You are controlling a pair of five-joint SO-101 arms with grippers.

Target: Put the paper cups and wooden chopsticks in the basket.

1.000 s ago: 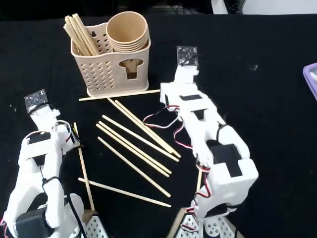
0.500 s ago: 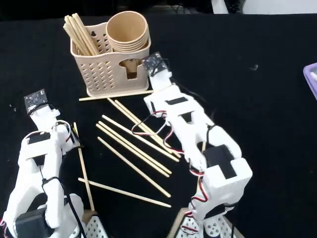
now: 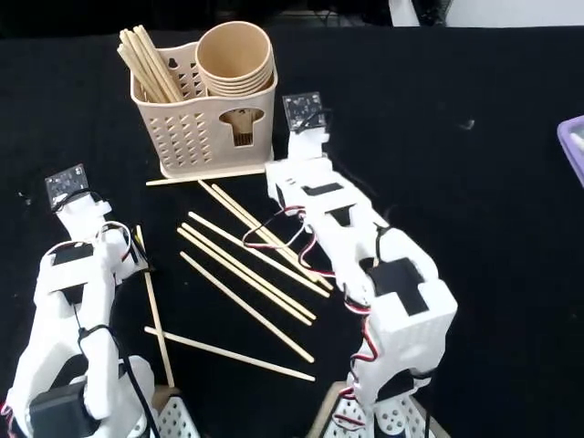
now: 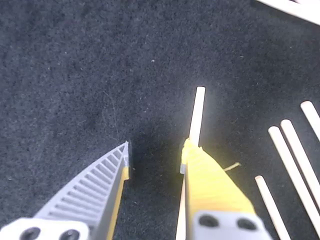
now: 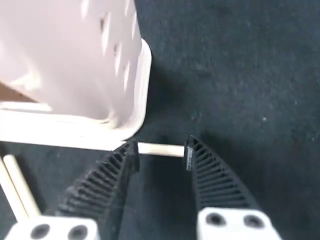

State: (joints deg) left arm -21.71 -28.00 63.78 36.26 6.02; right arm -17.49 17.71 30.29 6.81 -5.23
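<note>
The beige basket [image 3: 196, 128] stands at the back left and holds stacked paper cups [image 3: 235, 57] and a bundle of wooden chopsticks [image 3: 149, 64]. Several loose chopsticks [image 3: 251, 265] lie on the black cloth in front of it. My right gripper [image 5: 160, 148] is open at the basket's [image 5: 75, 60] front right corner. Between its fingertips lies the end of the chopstick [image 5: 152, 149] that rests along the basket's base. My left gripper [image 4: 156, 152] is open low over the cloth at the left. A chopstick [image 4: 198, 110] runs under its yellow finger [image 4: 210, 185].
More chopsticks [image 4: 292, 155] lie beside the left gripper. A purple container [image 3: 573, 141] pokes in at the right edge. The cloth right of the right arm [image 3: 365, 246] is bare.
The right arm swung left towards the basket and now has its gripper at the basket's front right corner. The left arm has not moved.
</note>
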